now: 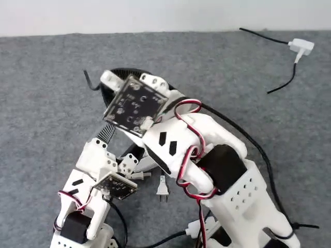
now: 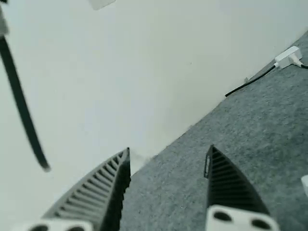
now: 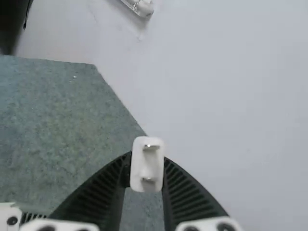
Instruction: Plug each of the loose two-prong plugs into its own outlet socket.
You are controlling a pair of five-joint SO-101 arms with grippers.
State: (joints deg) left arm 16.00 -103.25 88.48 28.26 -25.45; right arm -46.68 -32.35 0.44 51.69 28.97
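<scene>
Right pincer (image 3: 147, 166) narrow, clamped on a white plug (image 3: 147, 153). Its prongs face the wrist camera and its body sticks out past the fingertips. Left pincer (image 2: 168, 150) wide, nothing between its fingers, over the desk (image 1: 46, 103). Corded plug (image 1: 301, 47) lies at the desk's far right corner, well apart from both pincers. Small plug (image 1: 162, 187) lies near the front edge, between the arms.

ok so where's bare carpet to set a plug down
Bare grey carpet runs wide on the high view's left, up to the white wall. Another free patch lies between the white corded plug and the black cable. Crowded: between the left arm and right arm, where a small loose plug lies.
</scene>
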